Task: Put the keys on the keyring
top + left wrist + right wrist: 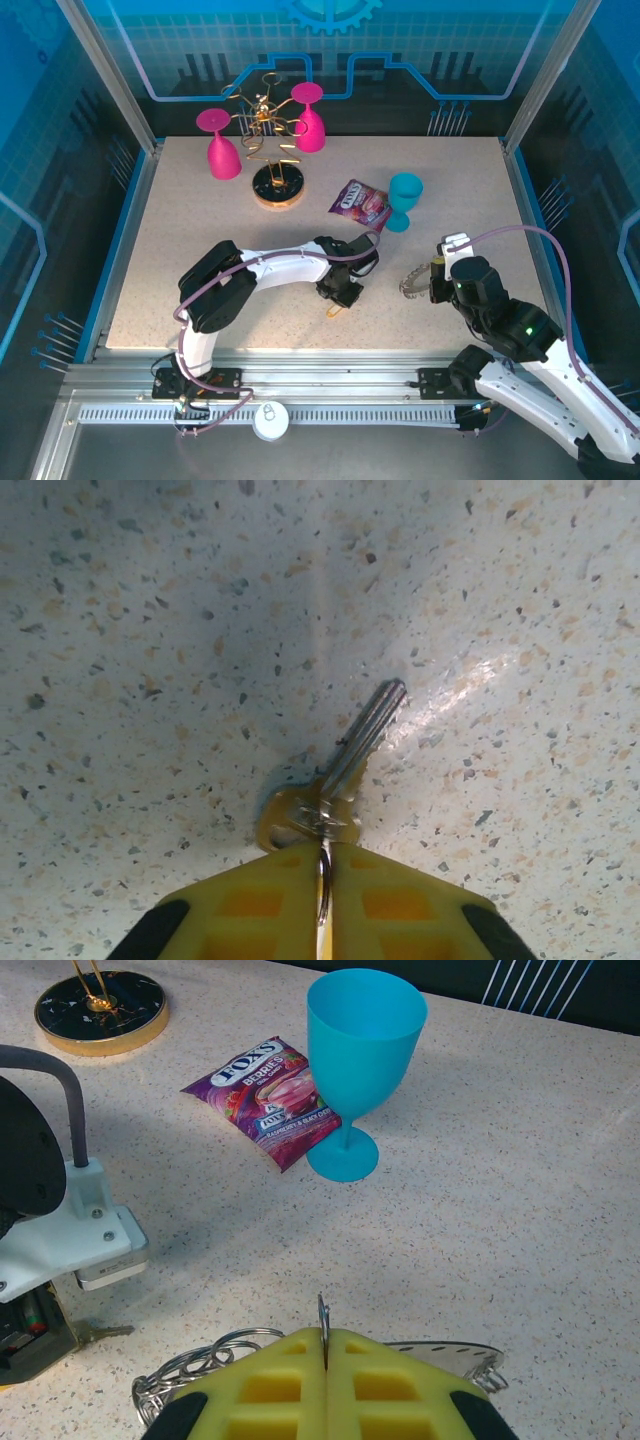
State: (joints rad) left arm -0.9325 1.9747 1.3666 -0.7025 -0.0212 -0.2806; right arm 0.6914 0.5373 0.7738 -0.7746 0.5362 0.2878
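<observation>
The key (362, 738) lies on the speckled table, silver blade pointing away, its yellow-orange head (283, 813) just in front of my left gripper (323, 846). That gripper is shut on the small wire ring at the key's head. From above, the key (334, 311) pokes out below the left gripper (340, 290) at table centre. My right gripper (325, 1336) is shut on a thin wire loop of the keyring (446, 1351), whose loops (190, 1368) spread under the yellow fingers. In the top view the keyring (412, 281) sits just left of the right gripper (436, 280).
A blue goblet (404, 200) (360, 1050) and a purple candy bag (360, 205) (270, 1090) stand behind the grippers. The gold wire stand's round base (277, 188) (100, 1010) and two pink goblets (222, 145) (310, 115) are at the back left.
</observation>
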